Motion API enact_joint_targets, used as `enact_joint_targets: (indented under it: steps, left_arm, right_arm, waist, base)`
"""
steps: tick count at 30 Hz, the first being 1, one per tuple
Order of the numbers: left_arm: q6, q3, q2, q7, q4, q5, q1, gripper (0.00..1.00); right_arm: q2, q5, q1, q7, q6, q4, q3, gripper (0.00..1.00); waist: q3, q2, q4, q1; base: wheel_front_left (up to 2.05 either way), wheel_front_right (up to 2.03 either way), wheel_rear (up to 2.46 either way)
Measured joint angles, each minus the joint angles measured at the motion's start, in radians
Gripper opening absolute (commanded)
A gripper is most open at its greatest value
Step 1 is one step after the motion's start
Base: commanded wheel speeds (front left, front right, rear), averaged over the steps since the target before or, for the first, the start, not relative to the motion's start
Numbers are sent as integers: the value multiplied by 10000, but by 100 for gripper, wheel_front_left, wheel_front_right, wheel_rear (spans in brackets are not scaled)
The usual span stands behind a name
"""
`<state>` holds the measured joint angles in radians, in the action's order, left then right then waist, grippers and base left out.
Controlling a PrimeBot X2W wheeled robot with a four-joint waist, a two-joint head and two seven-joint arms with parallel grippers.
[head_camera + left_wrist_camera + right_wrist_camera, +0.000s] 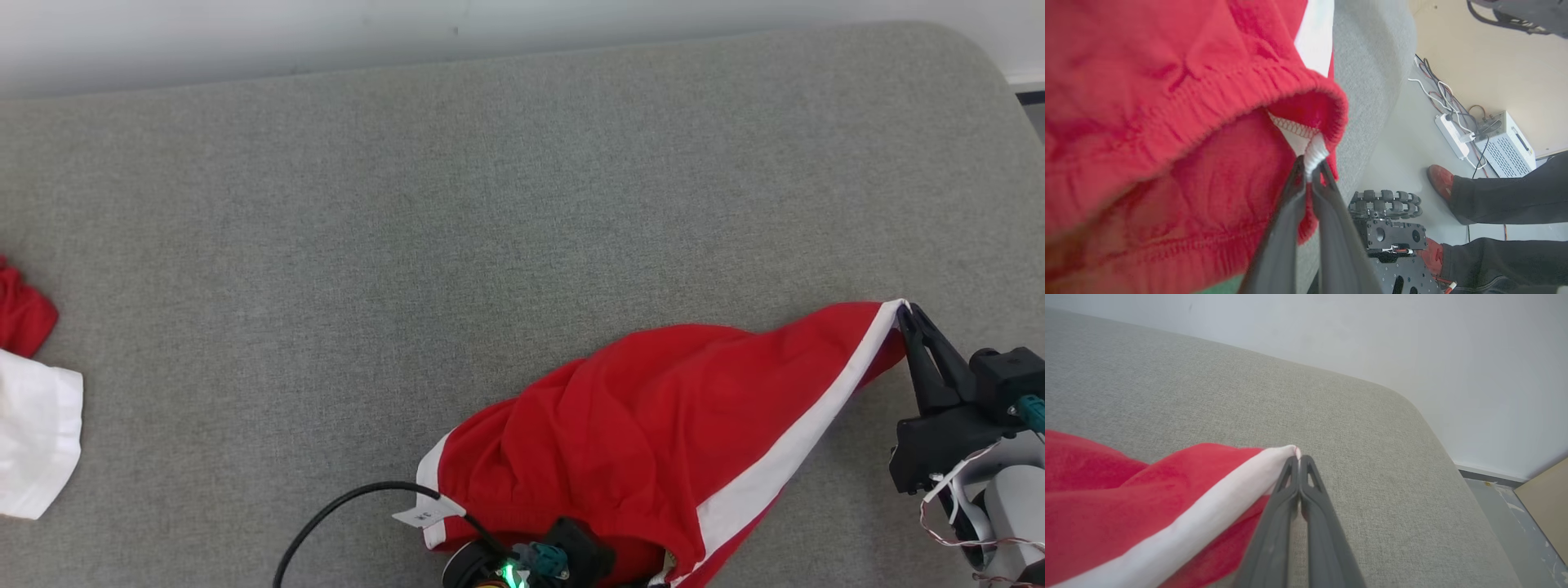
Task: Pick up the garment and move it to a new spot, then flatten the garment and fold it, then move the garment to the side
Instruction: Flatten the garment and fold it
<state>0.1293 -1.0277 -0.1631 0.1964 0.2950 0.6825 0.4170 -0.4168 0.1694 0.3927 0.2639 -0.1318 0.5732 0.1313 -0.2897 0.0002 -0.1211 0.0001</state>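
One red garment [637, 425] with a white stripe lies on the near right part of the big gray table [408, 245]. It is pulled between two grippers. The right gripper [906, 312] is squeezed tight on the far corner, right on the white stripe. The left gripper [1311, 169] is squeezed tight on the stretchy waist edge, at a white bit of it, by the near side of the table.

Far off at the left edge sit one red cloth [24, 314] and one white cloth [37, 441], touching. On the floor stand two red shoes [1440, 179] of a person, near one white box [1504, 143] and one plug strip [1451, 134].
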Motion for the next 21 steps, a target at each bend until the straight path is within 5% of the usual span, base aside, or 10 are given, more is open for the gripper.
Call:
enact_joint_targets:
  steps: [4, 15, 21]
  left_arm:
    - [2, 364, -155, -290, -449, 777, -198, 0]
    - [8, 3108, -2205, -489, -3952, 4265, -314, 0]
    - [-151, 4451, -3455, 88, -4922, 4560, 1051, 0]
  right_arm:
    - [-104, 27, -39, -2, 0, -180, -67, 0]
    - [-224, 1574, 7, 0, 0, -2128, -336, 0]
    - [-719, 2213, 1156, -234, 0, -2966, 123, 0]
  waist:
    - [243, -1, 32, -1]
    - [1166, -2, 297, -2]
    - [1261, -2, 447, -2]
  base:
    - [0, 0, 0]
    - [0, 0, 0]
    - [0, 0, 0]
